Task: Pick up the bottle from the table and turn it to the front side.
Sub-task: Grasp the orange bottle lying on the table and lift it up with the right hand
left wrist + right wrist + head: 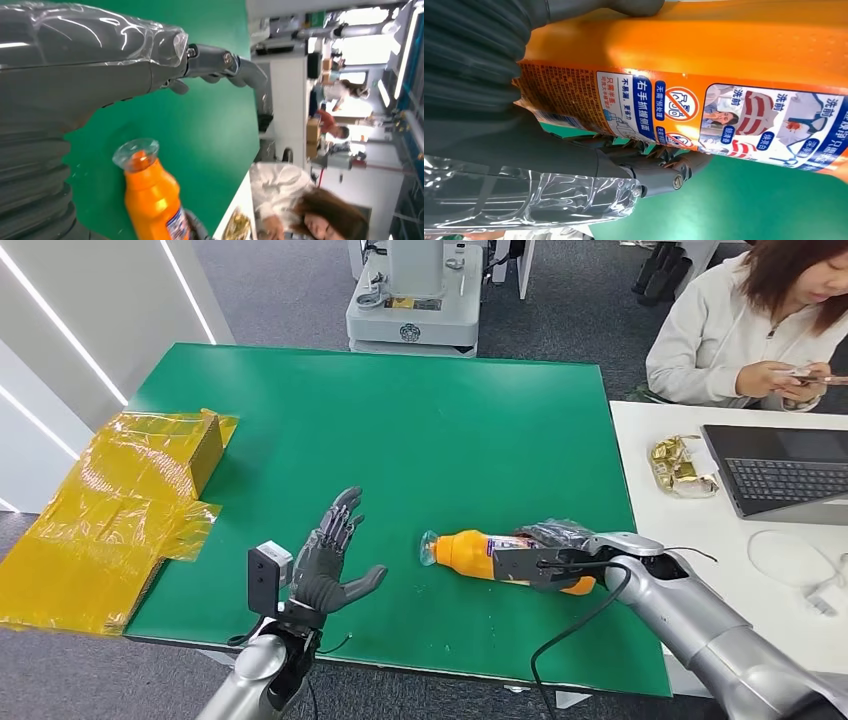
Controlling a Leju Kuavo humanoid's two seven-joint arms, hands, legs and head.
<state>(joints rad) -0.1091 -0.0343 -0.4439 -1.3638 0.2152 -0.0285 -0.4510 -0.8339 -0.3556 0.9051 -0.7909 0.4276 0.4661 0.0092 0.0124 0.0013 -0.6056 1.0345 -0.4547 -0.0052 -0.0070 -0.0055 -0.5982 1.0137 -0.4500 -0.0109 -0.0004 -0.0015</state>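
Orange detergent bottle (470, 553) lying on its side on the green bench (400, 430), clear cap toward the left robot hand (330, 560) and base inside the right robot hand (545, 558). The right robot hand is wrapped around the bottle's labelled middle, its thumb over one face and its darker fingers (659, 167) curling beneath the label (684, 115); whether the bottle has left the bench surface cannot be told. The left robot hand is spread and holds nothing, hovering just beside the cap. Judged from this, the grasp is made, while the lift and the turn to the front face remain. The bottle is smooth, glossy orange plastic with a flattened body narrowing to a neck, closed by a transparent cap (136, 152); its printed label is shiny film whose edge near the hand looks slightly ruffled. The bench cover is a matte green sheet. Both wrists carry ribbed grey covers and crinkled clear film. Well to the far side of the left robot hand from the bottle sits a cardboard box (130, 500) under translucent yellow wrap.
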